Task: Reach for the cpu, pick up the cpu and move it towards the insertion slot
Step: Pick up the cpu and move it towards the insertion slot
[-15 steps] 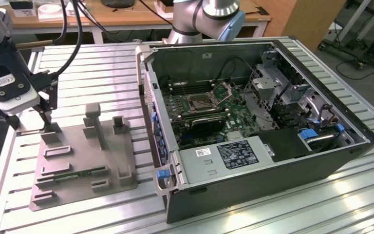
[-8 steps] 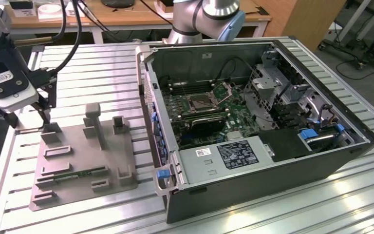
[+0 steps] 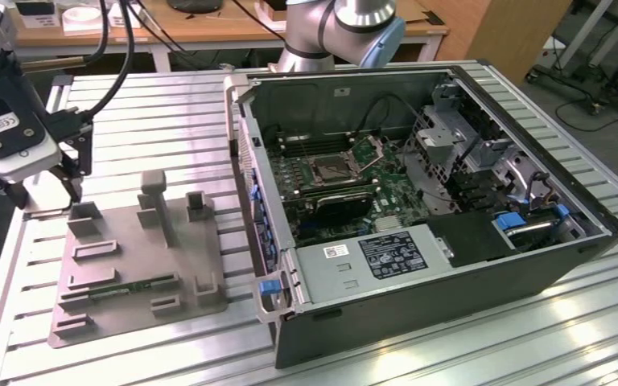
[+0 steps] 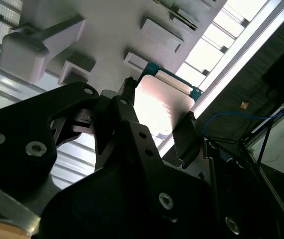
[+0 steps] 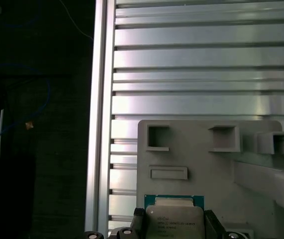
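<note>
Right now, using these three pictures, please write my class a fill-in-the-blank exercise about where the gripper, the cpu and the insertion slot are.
1. The gripper is on the exterior view's ____ side, above the grey tray.
2. In both wrist views, the cpu is the thing nearest the ____.
3. The insertion slot lies inside the computer case, whose side is ____.
Missing words: left; gripper; open.

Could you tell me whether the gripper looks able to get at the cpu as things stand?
Yes: the gripper is already holding the cpu in the air, with nothing between them.
</note>
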Controlling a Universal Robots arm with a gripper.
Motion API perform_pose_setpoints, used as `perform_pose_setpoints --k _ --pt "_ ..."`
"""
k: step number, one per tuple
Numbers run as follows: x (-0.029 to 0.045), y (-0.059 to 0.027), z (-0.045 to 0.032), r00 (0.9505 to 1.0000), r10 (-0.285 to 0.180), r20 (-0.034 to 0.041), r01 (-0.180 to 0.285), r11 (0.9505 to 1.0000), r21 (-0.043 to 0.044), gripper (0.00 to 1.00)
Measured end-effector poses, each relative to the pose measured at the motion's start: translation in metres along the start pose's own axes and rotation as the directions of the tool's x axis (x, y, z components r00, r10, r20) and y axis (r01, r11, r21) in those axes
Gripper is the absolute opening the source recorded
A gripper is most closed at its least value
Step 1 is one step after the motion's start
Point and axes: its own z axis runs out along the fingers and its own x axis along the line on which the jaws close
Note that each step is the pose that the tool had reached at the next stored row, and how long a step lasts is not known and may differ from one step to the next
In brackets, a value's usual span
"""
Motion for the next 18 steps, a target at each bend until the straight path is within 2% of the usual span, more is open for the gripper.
perform_pose_setpoints --k 18 --pt "0.0 0.0007 -0.0091 1.0 0.0 -0.0001 0.0 1.0 0.0 0.54"
